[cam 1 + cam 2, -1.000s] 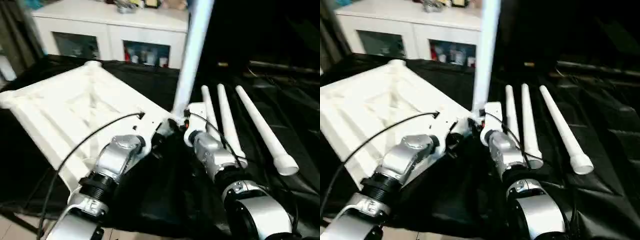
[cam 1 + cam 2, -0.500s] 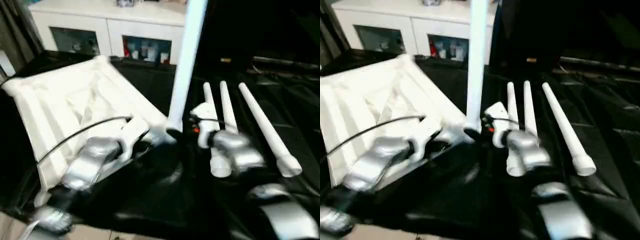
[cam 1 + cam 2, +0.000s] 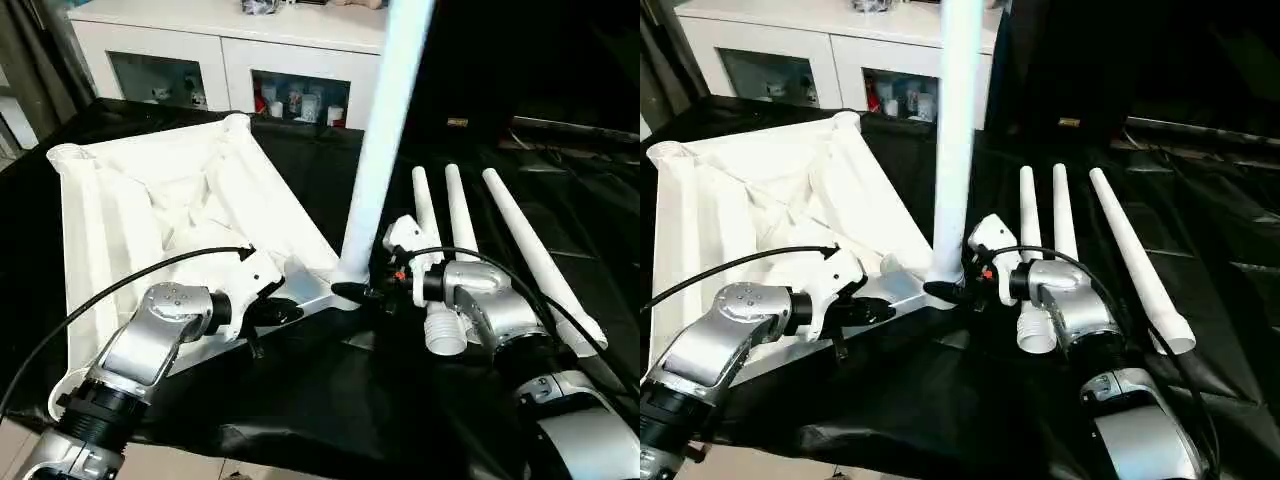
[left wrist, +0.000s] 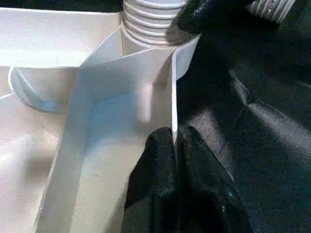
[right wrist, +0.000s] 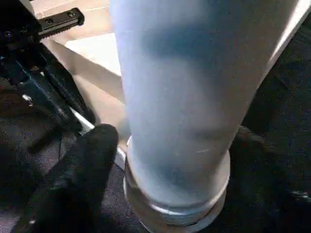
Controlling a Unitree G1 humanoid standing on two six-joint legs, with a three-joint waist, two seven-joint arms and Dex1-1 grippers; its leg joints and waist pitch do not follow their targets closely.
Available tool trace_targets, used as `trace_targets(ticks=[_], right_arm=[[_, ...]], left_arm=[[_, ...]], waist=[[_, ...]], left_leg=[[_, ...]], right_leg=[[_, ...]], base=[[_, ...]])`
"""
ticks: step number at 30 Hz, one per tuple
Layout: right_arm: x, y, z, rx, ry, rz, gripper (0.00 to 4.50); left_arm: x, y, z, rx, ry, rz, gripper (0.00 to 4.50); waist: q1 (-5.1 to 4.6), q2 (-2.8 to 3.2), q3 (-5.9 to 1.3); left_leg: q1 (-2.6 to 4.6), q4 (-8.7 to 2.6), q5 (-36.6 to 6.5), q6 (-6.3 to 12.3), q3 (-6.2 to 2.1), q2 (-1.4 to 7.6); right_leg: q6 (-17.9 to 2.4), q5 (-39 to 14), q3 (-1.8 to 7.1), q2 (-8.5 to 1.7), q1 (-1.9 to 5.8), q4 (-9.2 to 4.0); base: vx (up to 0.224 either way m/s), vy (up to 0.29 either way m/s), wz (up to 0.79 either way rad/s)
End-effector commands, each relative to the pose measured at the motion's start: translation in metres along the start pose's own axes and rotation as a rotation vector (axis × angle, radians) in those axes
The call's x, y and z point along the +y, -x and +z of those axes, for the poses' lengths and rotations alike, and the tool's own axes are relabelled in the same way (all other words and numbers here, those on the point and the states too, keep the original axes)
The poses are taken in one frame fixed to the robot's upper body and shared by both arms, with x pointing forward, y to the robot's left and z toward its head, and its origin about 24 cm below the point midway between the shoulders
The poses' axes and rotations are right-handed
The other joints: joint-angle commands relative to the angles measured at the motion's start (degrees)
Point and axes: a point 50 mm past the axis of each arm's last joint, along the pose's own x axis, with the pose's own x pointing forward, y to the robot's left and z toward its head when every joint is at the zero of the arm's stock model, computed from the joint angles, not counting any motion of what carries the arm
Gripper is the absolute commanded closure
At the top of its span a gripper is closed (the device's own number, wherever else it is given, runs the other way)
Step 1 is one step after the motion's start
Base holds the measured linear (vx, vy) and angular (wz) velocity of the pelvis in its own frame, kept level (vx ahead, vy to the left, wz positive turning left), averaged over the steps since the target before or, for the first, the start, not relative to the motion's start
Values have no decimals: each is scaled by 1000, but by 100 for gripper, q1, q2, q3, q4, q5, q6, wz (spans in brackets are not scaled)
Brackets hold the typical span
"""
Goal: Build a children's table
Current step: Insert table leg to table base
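One white tube leg point(image 3: 385, 140) already stands upright in a corner socket of the upturned ribbed table top point(image 3: 160, 210), its thread partly exposed, so it looks not fully screwed home. The right gripper point(image 3: 958, 292) straddles the base of this leg, one black finger on each side; whether they press on it cannot be told. The left gripper point(image 4: 175, 150), just beside it, is pinched tight on the top's thin rim. Three loose legs point(image 3: 455, 215) lie behind the right gripper, unfitted.
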Motion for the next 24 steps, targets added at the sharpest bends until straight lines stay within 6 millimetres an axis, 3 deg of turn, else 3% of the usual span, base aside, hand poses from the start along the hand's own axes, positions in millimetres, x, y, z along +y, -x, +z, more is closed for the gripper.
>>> trace_targets(ticks=[1, 8, 11, 13, 16, 18, 19, 20, 21, 22, 24], right_arm=[[1, -1, 2, 0, 3, 26, 121], [2, -2, -2, 9, -12, 25, 171], [0, -3, -10, 18, -39, -54, 182], [-6, -5, -23, 34, -124, -229, 185], [-9, -9, -37, 60, -227, -410, 185], [-9, -15, -48, 67, -368, -580, 185], [-9, -15, -48, 67, -368, -580, 186], [-6, -25, -52, 73, -470, -679, 186], [-5, -29, -52, 75, -490, -698, 186], [-3, -35, -50, 76, -520, -731, 186], [1, -50, -40, 66, -528, -750, 186]], left_arm=[[-9, -4, 6, -38, -13, -66, 450], [-9, -3, 4, -30, -6, -68, 450], [-7, -6, 0, -10, 14, -35, 450], [1, -14, 0, 5, 61, 62, 450], [9, -25, 2, 10, 137, 184, 450], [16, -38, 7, 5, 226, 288, 450], [16, -38, 7, 5, 226, 288, 450], [19, -48, 13, 5, 263, 357, 450], [20, -51, 15, 5, 266, 379, 450], [19, -55, 18, 7, 262, 392, 450], [17, -63, 24, 17, 231, 401, 450]], waist=[[6, -11, -340], [30, -13, -345], [29, -8, -340], [13, 11, -312], [-24, -10, -250], [-47, -6, -219], [-42, 23, -238], [-45, 12, -248], [-56, 58, -225], [-66, 52, -228], [-76, 44, -251]], left_leg=[[41, -360, -483, 412, -51, 254], [45, -353, -428, 400, -49, 251], [42, -353, -444, 382, -50, 247], [54, -377, -599, 297, -47, 255], [125, -435, -1299, -69, -79, 235], [155, -454, -1562, -93, -78, 228], [212, -446, -1696, -145, -93, 225], [210, -447, -1698, -148, -101, 225], [207, -473, -1777, -186, -115, 221], [236, -474, -1980, -209, -127, 222], [209, -488, -1977, -204, -137, 216]], right_leg=[[-1331, -325, 318, -503, 341, -357], [-1317, -273, 321, -500, 343, -346], [-1324, -281, 320, -501, 341, -348], [-1300, -536, 324, -502, 310, -389], [-940, -2026, 334, -544, 304, -543], [-812, -2412, 339, -526, 252, -602], [-746, -2606, 330, -535, 228, -633], [-743, -2579, 336, -544, 242, -626], [-703, -2596, 326, -523, 220, -630], [-627, -2726, 309, -525, 213, -655], [-556, -2671, 314, -533, 231, -655]], base=[[0, 0, 0], [0, 0, 0], [0, 0, 0], [0, 0, 0], [0, 0, 0], [0, 0, 0], [0, 0, 0], [0, 0, 0], [0, 0, 0], [0, 0, 0], [0, 0, 0]])
